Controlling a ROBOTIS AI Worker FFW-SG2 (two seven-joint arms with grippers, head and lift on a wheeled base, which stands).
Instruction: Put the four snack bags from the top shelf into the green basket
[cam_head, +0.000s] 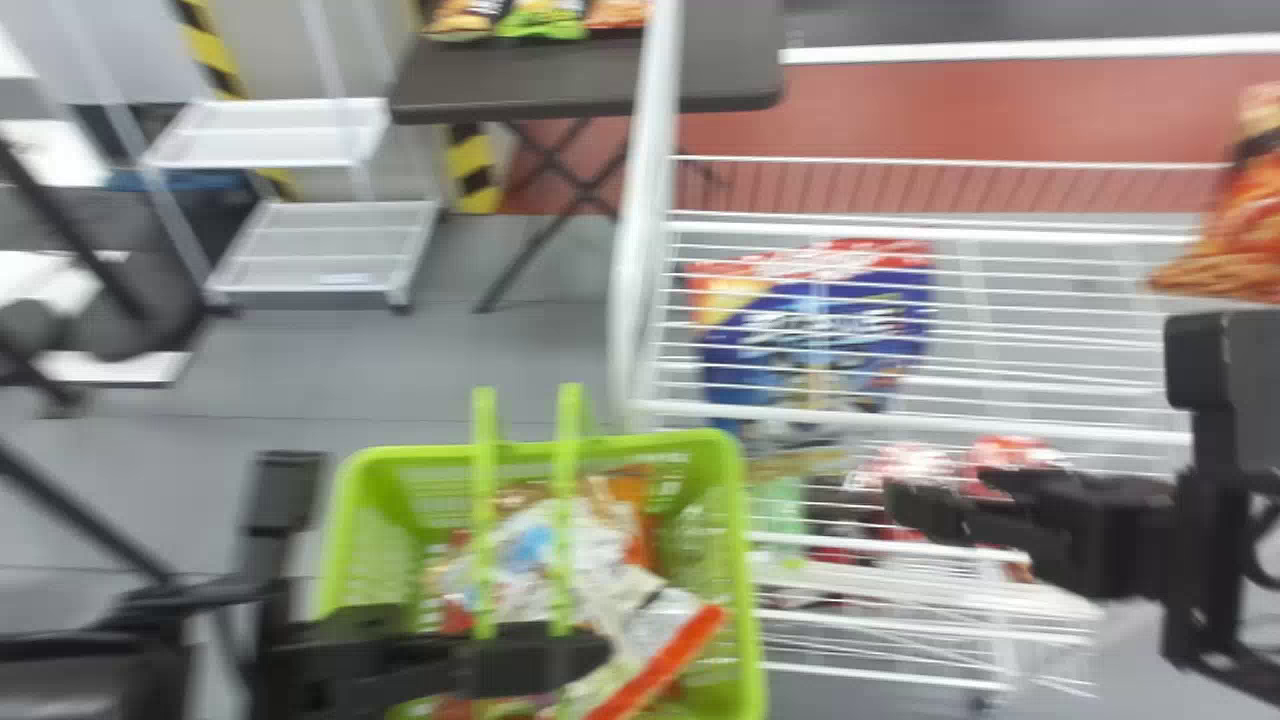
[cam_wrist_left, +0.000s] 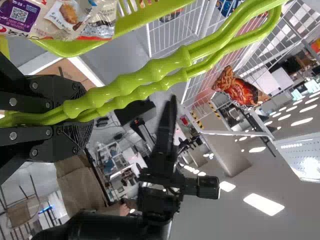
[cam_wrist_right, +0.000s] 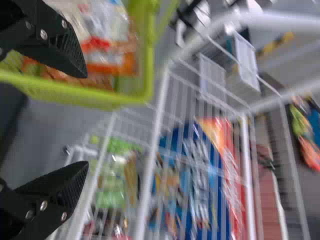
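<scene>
One bag left on the top shelf, by the look of it

The basket-filling is probably near its final pick. An orange snack bag (cam_head: 1235, 220) stands at the upper right of the head view, above the far right part of the white wire shelf (cam_head: 1000, 427). More snack bags (cam_head: 590, 560) lie heaped in the green basket (cam_head: 738, 500) at the lower centre; overlap prevents a sure count.

The right gripper (cam_wrist_right: 84, 120) is spread wide with nothing between its fingers. The left gripper is clamped around the paired green handles (cam_wrist_left: 155, 72), steadying the basket.

The next move calls for the right gripper to go to the orange bag, straddle it and pinch firmly without crushing it. Then it should lift the bag clear of the wire rails and carry it over the basket's opening, where the handles could snag it.
</scene>
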